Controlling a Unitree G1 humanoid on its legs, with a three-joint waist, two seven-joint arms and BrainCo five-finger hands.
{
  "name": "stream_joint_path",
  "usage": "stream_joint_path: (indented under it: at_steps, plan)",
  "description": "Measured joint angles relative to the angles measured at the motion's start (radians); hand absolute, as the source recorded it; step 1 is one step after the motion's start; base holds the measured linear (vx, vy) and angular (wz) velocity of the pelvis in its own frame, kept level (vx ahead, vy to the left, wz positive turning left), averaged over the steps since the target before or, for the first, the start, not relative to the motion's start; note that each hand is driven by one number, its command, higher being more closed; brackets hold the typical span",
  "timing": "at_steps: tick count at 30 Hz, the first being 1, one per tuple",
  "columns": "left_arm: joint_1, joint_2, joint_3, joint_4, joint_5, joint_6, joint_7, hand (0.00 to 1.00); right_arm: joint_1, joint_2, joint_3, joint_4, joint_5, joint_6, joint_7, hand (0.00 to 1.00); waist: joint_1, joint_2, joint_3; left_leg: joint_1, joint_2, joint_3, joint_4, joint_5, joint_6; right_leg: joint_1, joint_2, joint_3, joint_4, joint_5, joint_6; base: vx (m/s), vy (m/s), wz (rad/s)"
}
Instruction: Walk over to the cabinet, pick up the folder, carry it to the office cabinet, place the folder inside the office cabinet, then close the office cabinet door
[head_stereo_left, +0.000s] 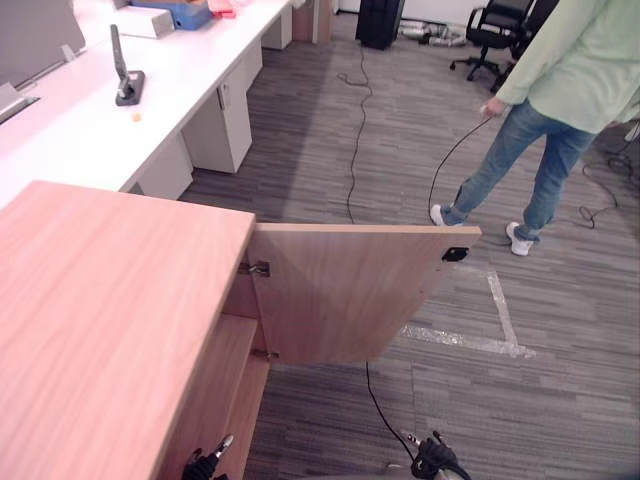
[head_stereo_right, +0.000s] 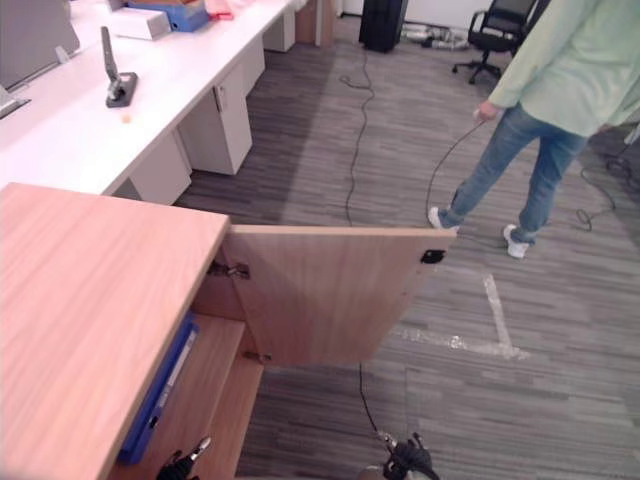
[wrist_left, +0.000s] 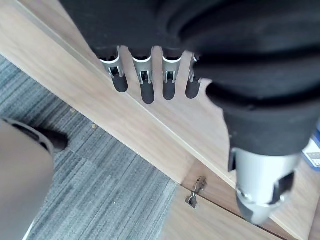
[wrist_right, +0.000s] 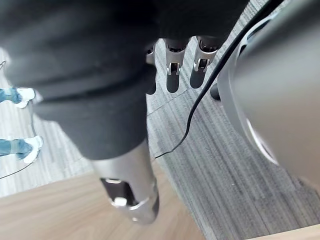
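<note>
Folder (head_stereo_right: 160, 385), blue, stands on edge inside the office cabinet (head_stereo_left: 110, 300), lengthwise along the shelf just under the light wood top. The cabinet's door (head_stereo_left: 345, 290) is swung wide open, at about a right angle to the cabinet's front, held by a metal hinge (head_stereo_left: 258, 268) at the upper corner, and a small black fitting (head_stereo_left: 455, 254) sits near the top of its free edge. The left hand (wrist_left: 169, 80) hangs low at the cabinet's open front, beside the shelf edge; its fingers (wrist_left: 146, 87) are straight and side by side, its thumb (wrist_left: 260, 195) is apart from them, and it holds nothing, with wood panel and grey carpet past the tips. The right hand (wrist_right: 174, 62) hangs low out from the cabinet's front, on the near side of the open door and over the carpet; its fingers are straight and relaxed, its thumb (wrist_right: 130, 195) is stretched out, and it too is empty. Strips of clear tape (head_stereo_left: 500, 320) lie on the carpet just beyond the door. Farther from the cabinet a person (head_stereo_left: 560, 90) in a pale green top, jeans and white shoes stands holding a dark cable. A long white desk (head_stereo_left: 90, 120) runs behind the cabinet, carrying a black stand (head_stereo_left: 124, 75) and a blue box (head_stereo_left: 185, 14), and a black office chair (head_stereo_left: 495, 30) stands well beyond the person.
</note>
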Motion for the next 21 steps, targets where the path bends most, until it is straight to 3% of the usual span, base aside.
stream_joint_path:
  at_steps: [2, 4, 5, 6, 7, 9, 13, 19, 21]
  plan:
    - [0.007, -0.012, 0.005, 0.0, 0.005, 0.0, 0.0, 0.0, 0.012, -0.013, 0.0, 0.025, -0.001, 0.007, 0.009, 0.0, 0.0, -0.001, -0.011, 0.011, 0.002, -0.004, 0.007, 0.01, -0.017, 0.065, 0.003, -0.038, -0.076, -0.023, 0.038, 0.15, -0.159, 0.07]
    - [0.007, -0.024, 0.01, -0.002, 0.026, -0.002, -0.004, 0.0, 0.022, -0.022, 0.001, 0.045, -0.003, 0.013, 0.019, 0.0, 0.003, -0.001, -0.021, 0.0, 0.012, -0.009, 0.049, 0.013, -0.026, 0.121, 0.017, -0.06, -0.156, -0.024, 0.044, 0.1, -0.093, 0.07]
    - [0.007, -0.022, 0.016, -0.001, 0.031, -0.002, -0.008, 0.0, 0.022, -0.021, 0.001, 0.049, -0.002, 0.013, 0.02, 0.0, 0.004, -0.013, -0.024, -0.02, 0.014, -0.011, 0.088, 0.013, -0.04, 0.127, 0.015, -0.06, -0.175, -0.02, 0.049, 0.03, -0.051, -0.07]
    - [0.009, -0.02, 0.022, 0.001, 0.031, -0.002, -0.01, 0.0, 0.017, -0.023, 0.003, 0.052, -0.002, 0.013, 0.02, 0.0, 0.005, -0.014, -0.031, -0.042, 0.021, -0.015, 0.078, -0.007, -0.044, 0.131, 0.015, -0.062, -0.194, -0.014, 0.059, 0.0, -0.07, 0.02]
    - [0.012, -0.03, 0.022, 0.004, 0.036, -0.001, -0.01, 0.0, 0.015, -0.041, 0.002, 0.056, -0.002, 0.012, 0.019, 0.0, -0.001, 0.008, -0.041, -0.038, 0.044, -0.042, -0.01, 0.02, -0.051, 0.131, 0.037, -0.073, -0.212, -0.013, 0.067, -0.01, -0.07, -0.01]
    - [0.009, -0.025, 0.022, 0.0, 0.033, -0.002, -0.01, 0.0, 0.002, -0.044, 0.004, 0.071, -0.001, 0.012, 0.019, 0.0, -0.001, -0.003, -0.037, -0.027, 0.035, -0.044, -0.034, 0.029, -0.047, 0.136, 0.034, -0.073, -0.236, -0.003, 0.082, 0.0, -0.02, 0.02]
    - [0.011, -0.008, 0.018, 0.001, 0.037, 0.0, -0.011, 0.0, -0.003, -0.036, 0.005, 0.07, -0.001, 0.006, 0.017, 0.0, -0.014, -0.021, -0.041, -0.02, 0.038, -0.049, -0.029, 0.03, -0.048, 0.157, 0.047, -0.073, -0.254, -0.002, 0.083, 0.01, -0.037, 0.03]
    - [0.011, -0.012, 0.021, -0.002, 0.031, -0.001, -0.009, 0.0, -0.001, -0.024, 0.006, 0.044, 0.001, -0.002, 0.012, 0.0, -0.02, -0.005, -0.028, -0.027, 0.092, -0.078, 0.006, 0.03, -0.049, 0.199, 0.102, -0.104, -0.277, -0.003, 0.08, -0.01, -0.088, 0.1]
    - [0.011, -0.02, 0.028, -0.014, 0.015, -0.002, -0.009, 0.0, -0.003, -0.022, 0.006, 0.037, 0.001, -0.007, 0.011, 0.0, -0.02, -0.001, -0.008, -0.028, 0.118, -0.099, 0.025, 0.029, -0.052, 0.223, 0.126, -0.124, -0.275, -0.013, 0.062, -0.05, -0.133, 0.28]
